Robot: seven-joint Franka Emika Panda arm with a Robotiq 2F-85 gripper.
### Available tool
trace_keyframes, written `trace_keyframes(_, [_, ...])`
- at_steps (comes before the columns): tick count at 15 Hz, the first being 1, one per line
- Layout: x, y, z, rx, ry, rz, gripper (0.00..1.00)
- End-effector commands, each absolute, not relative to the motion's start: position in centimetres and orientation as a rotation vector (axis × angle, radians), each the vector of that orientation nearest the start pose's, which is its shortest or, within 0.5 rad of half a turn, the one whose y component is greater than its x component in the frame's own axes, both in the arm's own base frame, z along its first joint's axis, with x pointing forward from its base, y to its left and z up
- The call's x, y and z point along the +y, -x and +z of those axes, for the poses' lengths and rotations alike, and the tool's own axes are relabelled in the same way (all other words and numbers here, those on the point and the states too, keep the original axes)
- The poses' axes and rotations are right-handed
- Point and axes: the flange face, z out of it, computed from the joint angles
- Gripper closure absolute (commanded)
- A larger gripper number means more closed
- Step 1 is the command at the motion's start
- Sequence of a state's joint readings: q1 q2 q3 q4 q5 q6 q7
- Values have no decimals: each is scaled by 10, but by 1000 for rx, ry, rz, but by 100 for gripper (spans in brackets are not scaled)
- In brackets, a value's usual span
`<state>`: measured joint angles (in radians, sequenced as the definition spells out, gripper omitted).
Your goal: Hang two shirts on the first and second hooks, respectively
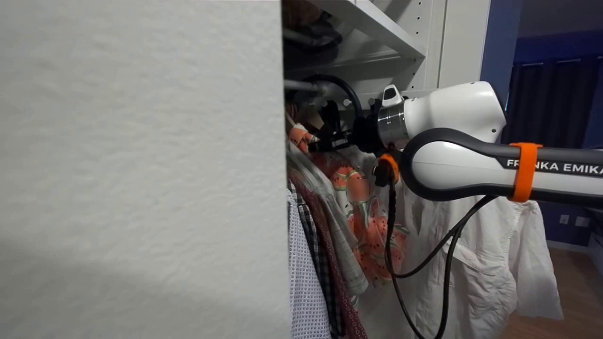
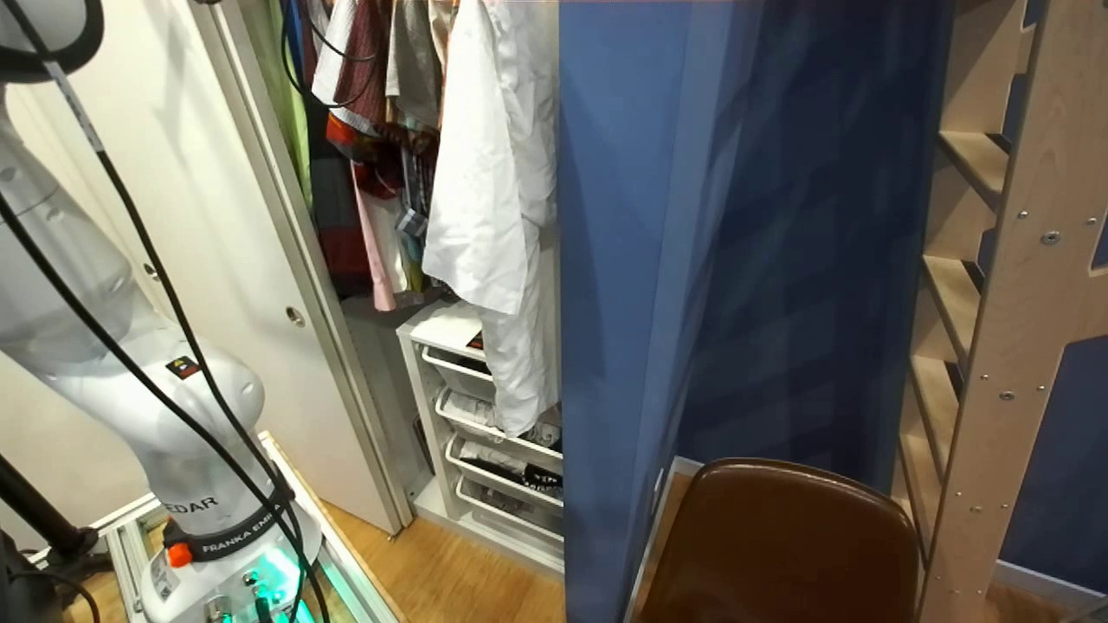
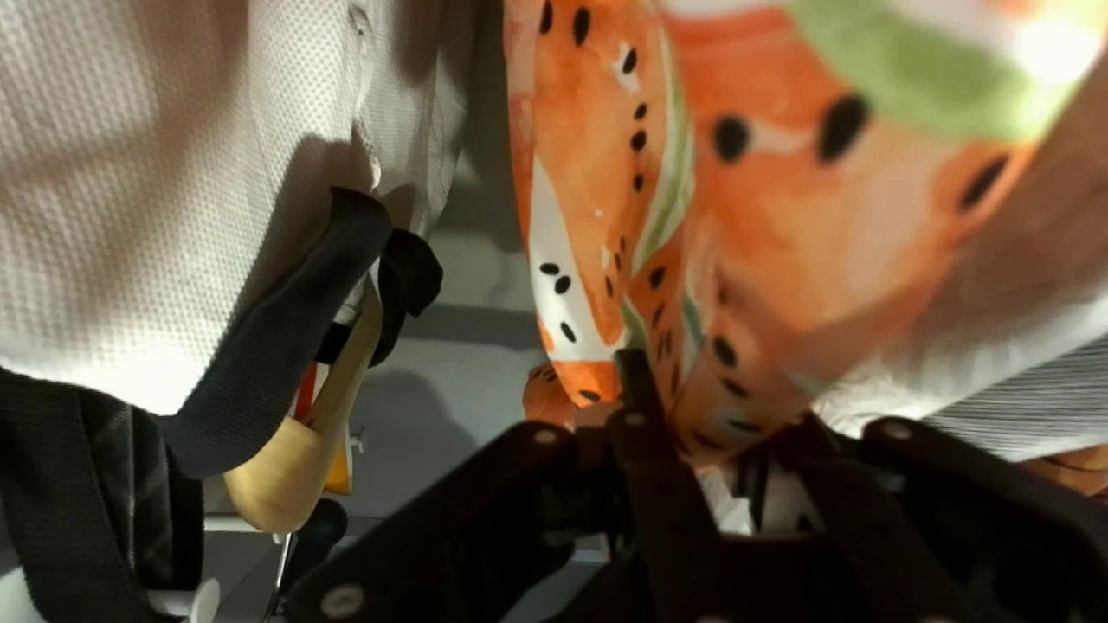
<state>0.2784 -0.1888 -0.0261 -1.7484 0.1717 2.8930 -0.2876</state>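
The orange watermelon-print shirt (image 1: 377, 230) hangs in the closet and fills the middle of the wrist view (image 3: 597, 199). My gripper (image 1: 325, 143) is at its shoulder. In the wrist view the fingers (image 3: 720, 394) stand partly apart with the orange cloth bunched between them; the right fingertip is partly hidden by cloth. The shirt's hanger is mostly hidden. The white shirt (image 1: 480, 263) hangs at the closet's outer end, also in an exterior view (image 2: 485, 173) and at the wrist view's left (image 3: 156, 156). Small white knobs, apparently the hooks, show on the back rail (image 1: 347, 102) and in the wrist view (image 3: 203, 597).
Other garments (image 1: 308, 263) hang close beside the orange shirt. Dark straps (image 3: 286, 346) and a wooden piece (image 3: 281, 484) hang near the gripper. A shelf (image 1: 377, 28) is above. Drawers (image 2: 467, 415) stand below. A brown chair (image 2: 779, 545) stands outside by the blue wall (image 2: 623, 260).
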Motion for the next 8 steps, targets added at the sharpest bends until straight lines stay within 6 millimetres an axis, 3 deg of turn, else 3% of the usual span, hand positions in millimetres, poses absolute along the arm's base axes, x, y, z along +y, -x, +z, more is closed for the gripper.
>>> trace_keyframes(1, [122,-518,808,-476,2286,-1885,95])
trace_keyframes(2, [122,-519,807,-474,2297,-1872,56])
trace_keyframes(4, [125,-519,803,-490,2311,-1831,49])
trace_keyframes(8, [131,-526,794,-512,2329,-1808,20])
